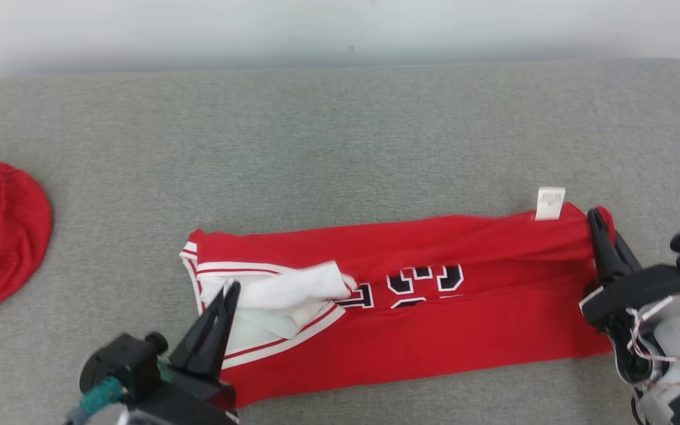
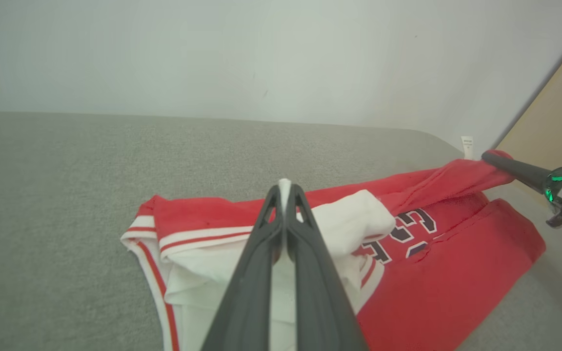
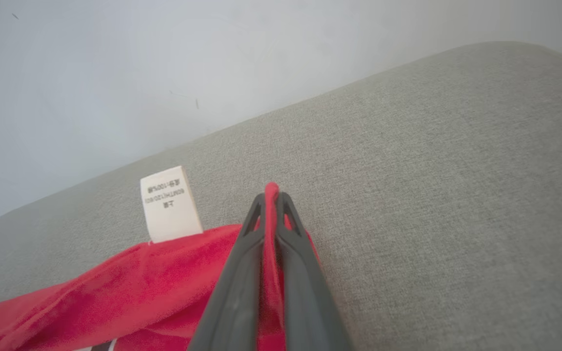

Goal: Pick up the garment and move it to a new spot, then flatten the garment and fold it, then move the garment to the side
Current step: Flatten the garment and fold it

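The jersey [image 1: 434,342] is showing soft, matt red cloth, and its white label [image 1: 550,203] is looking smooth and papery. The grey cushion [image 1: 340,130] is looking coarsely woven. The left gripper [image 2: 285,187] and right gripper [image 3: 271,192] are showing matt dark plastic.

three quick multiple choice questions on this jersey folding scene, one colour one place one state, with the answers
1. What colour is the cloth between the fingers of the left gripper?
A) red B) white C) black

2. The white label on the red jersey is nearest to:
A) the right gripper B) the left gripper C) the middle of the jersey

3. The right gripper is:
A) open above the jersey B) shut on nothing C) shut on the jersey's red edge

Answers:
1 B, the left wrist view shows white cloth between its closed fingers.
2 A, the label stands up just beside the right gripper's fingers.
3 C, the right wrist view shows red fabric pinched between the closed fingers.
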